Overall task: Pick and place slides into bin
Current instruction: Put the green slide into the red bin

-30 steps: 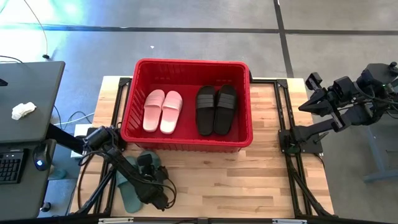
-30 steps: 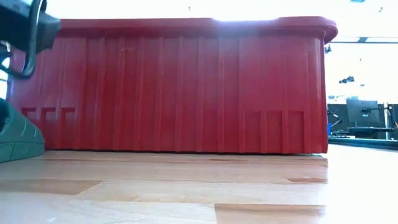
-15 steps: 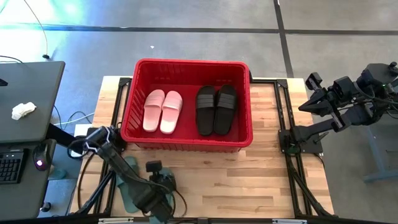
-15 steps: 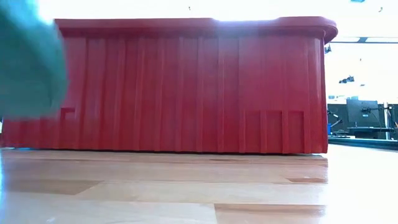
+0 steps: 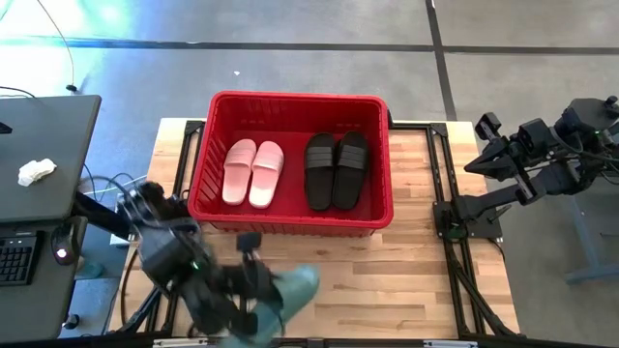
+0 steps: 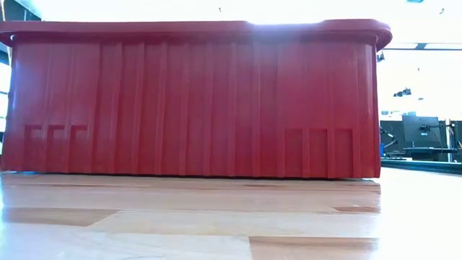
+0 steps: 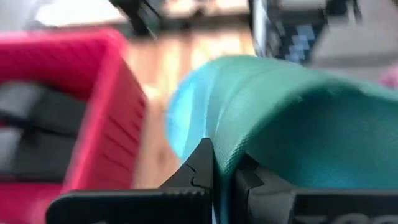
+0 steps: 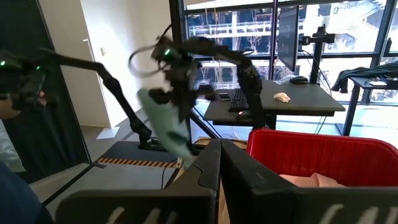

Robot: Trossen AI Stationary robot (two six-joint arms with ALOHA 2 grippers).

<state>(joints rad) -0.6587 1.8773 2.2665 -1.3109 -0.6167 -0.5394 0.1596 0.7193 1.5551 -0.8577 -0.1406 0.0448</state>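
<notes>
Overhead, red bin [image 5: 203, 174] sits at the back middle of the table [image 5: 406, 280] with a pink pair [image 5: 253, 172] and a black pair [image 5: 337, 169] lying side by side inside. Left gripper [image 5: 263, 295] hangs over the table's front edge, clenched on a green slide [image 5: 290, 287] lifted off the wood, in front of the bin. Right gripper [image 5: 481, 162] waits off the table's right side, pinched shut on nothing

From table height only the bin's front wall [image 6: 195, 101] shows, standing on bare wood [image 6: 231, 224]

Left wrist camera: the dark fingers [image 7: 202, 168] nip the slide's edge [image 7: 286, 118], the bin [image 7: 106, 118] just beside it

Right wrist camera: its fingers [image 8: 208, 171] meet, the bin rim [image 8: 323, 146] close by, and across the table the left arm [image 8: 186, 62] holds the slide [image 8: 165, 121] in the air
</notes>
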